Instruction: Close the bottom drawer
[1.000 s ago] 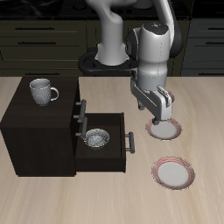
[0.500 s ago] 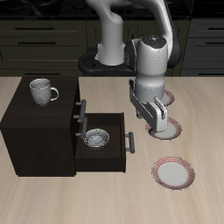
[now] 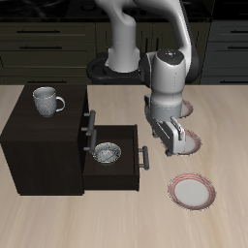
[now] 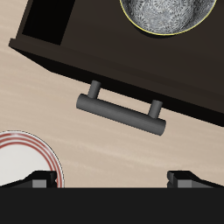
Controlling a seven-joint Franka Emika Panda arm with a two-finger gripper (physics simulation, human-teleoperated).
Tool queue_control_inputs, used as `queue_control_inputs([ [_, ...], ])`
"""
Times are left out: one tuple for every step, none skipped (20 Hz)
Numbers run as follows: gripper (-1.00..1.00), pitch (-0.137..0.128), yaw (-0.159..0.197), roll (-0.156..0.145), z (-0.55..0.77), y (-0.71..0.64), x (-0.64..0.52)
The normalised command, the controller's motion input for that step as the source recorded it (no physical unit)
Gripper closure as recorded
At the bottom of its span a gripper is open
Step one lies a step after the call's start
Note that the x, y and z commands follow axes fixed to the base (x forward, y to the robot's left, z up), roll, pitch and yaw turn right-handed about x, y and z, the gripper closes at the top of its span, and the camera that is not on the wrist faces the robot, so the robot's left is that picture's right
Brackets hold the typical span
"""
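The bottom drawer of the blackish-brown cabinet stands pulled out, with a patterned bowl inside it. Its grey bar handle faces the gripper. My gripper hangs just beyond the handle, a little above it, open and empty. In the wrist view the handle lies on the dark drawer front, with the bowl behind it. My gripper is apart from the handle, its fingertips spread wide.
The upper drawer with a like handle is shut. A white mug stands on the cabinet top. Three red-rimmed plates lie on the table: one near the front, one partly behind the gripper, one further back partly hidden by the arm. A plate shows in the wrist view.
The gripper has come down and turned to point more straight downward, ending closer to the drawer handle's height. The drawer, bowl and plates have not moved.
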Motion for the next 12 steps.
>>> queue_control_inputs([
  [-1.0, -0.014, -0.016, 0.021, -0.17, -0.03, 0.01],
  [-1.0, 0.02, -0.025, 0.009, -0.26, -0.1, 0.07],
  [-1.0, 0.022, -0.029, -0.024, -0.25, -0.18, 0.07],
  [-1.0, 0.069, -0.045, 0.012, -0.3, -0.1, 0.12],
  [-1.0, 0.03, 0.024, -0.044, -0.47, -0.21, 0.16],
  [-1.0, 0.0, 0.0, 0.0, -0.01, -0.05, -0.01],
  [-1.0, 0.043, -0.028, -0.018, -0.44, -0.24, 0.03],
  [-1.0, 0.061, -0.023, -0.022, -0.41, -0.17, 0.1],
  [-1.0, 0.028, -0.053, -0.007, -0.25, -0.18, 0.04],
  [-1.0, 0.021, -0.013, -0.016, -0.12, -0.09, 0.02],
  [-1.0, 0.043, -0.06, 0.004, -0.37, -0.19, 0.08],
  [-1.0, 0.029, -0.037, -0.025, -0.18, -0.14, 0.05],
])
